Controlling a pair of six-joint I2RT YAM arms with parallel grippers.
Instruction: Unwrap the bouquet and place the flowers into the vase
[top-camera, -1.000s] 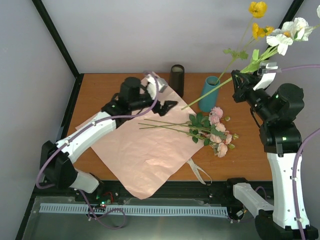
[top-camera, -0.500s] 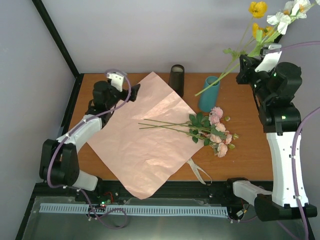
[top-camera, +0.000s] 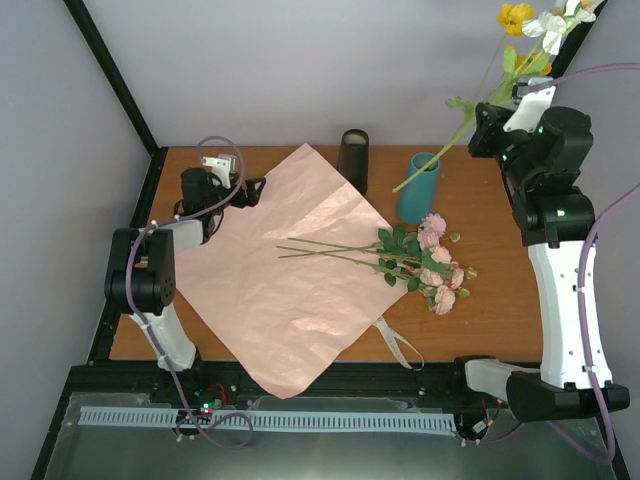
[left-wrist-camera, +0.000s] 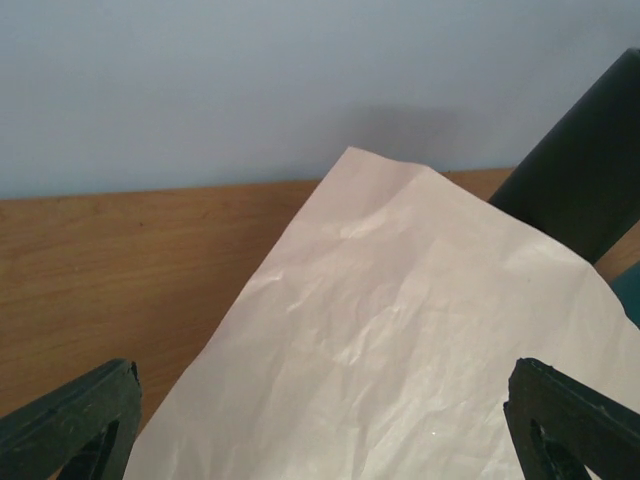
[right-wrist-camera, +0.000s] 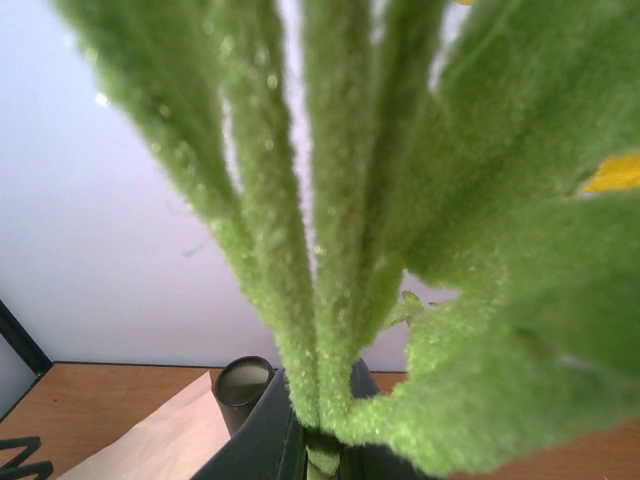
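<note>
Dangling high above the teal vase (top-camera: 418, 190), the yellow and white flowers (top-camera: 540, 30) are up in the right gripper (top-camera: 497, 128), jaws pinched shut on the green stems (top-camera: 450, 145). Watch those stem ends: from above they hang slanted, left of the vase mouth rather than over it. Lower them like that and I'd expect them to scrape the rim or shove the slim vase over, maybe into the dark cylinder (top-camera: 352, 158) beside it. Splayed leaves could snag too. Left gripper (top-camera: 250, 188), jaws spread wide and holding nothing, hovers at the far left edge of the pink paper sheet (top-camera: 290, 290). Peach-pink roses (top-camera: 437, 262) lie near the vase, stems across the paper, beige ribbon (top-camera: 400, 347) towards the front
</note>
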